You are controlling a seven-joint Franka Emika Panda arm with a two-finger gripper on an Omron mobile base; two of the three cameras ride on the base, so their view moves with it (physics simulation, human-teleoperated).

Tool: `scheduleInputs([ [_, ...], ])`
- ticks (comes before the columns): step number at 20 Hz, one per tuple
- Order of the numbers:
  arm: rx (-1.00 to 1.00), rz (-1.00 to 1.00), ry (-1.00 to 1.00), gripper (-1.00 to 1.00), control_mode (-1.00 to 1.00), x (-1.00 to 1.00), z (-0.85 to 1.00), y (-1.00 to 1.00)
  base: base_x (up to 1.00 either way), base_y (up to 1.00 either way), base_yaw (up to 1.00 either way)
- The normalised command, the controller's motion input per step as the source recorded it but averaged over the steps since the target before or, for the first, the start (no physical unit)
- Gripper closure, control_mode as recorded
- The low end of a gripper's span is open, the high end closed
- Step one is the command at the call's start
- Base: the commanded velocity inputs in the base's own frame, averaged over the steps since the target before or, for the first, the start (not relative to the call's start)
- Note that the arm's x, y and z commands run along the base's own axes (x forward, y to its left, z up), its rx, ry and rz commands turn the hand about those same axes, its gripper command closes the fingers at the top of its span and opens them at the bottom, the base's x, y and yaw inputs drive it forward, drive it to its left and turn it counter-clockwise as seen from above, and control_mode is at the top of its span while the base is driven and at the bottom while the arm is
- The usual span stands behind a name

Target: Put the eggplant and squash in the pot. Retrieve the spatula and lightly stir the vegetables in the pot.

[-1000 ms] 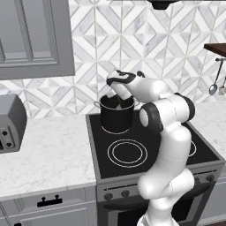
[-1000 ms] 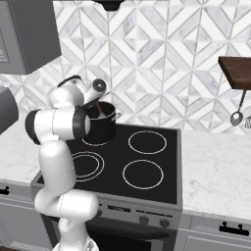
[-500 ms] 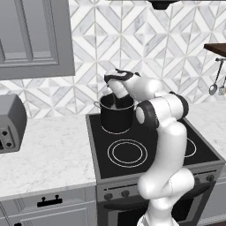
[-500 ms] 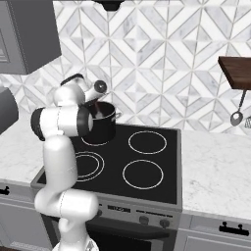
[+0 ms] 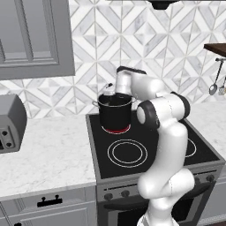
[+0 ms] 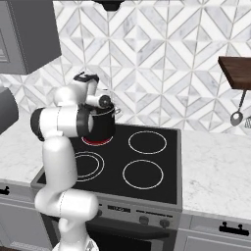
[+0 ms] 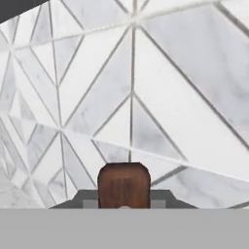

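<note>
1. Your pincer (image 5: 110, 90) is clenched on the spatula (image 7: 123, 186), its brown handle end between the tips, above the pot (image 5: 115, 112).
2. Stir hard and you'll likely shove the pot off the glowing burner (image 5: 116, 129).
3. The tiled wall (image 7: 146, 87) is close; swing wide and you may hit it.

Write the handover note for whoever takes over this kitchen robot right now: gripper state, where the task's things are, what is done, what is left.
Gripper: over the pot's back rim, shut on the spatula; its brown handle end sits between the fingers in the hand view.
Pot: on the stove's rear left burner, which glows red.
Eggplant and squash: the pot's inside cannot be made out, so check they are in it.
Done: spatula retrieved and brought to the pot.
Left: stir lightly.
</note>
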Motion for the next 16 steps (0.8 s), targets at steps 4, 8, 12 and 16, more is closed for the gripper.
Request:
scheduleInputs([
  [4, -0.05, 0.00, -0.01, 1.00, -1.00, 0.00, -0.84, -0.31, 0.00, 0.00, 0.00],
  [8, -0.21, 0.00, -0.02, 1.00, -1.00, -0.08, -0.19, -0.24, 0.00, 0.00, 0.00],
  [12, -0.18, -0.02, 0.02, 1.00, -1.00, 0.02, 0.42, -0.04, 0.00, 0.00, 0.00],
  [16, -0.21, -0.02, 0.09, 1.00, -1.00, 0.11, 0.69, 0.00, 0.00, 0.00, 0.00],
])
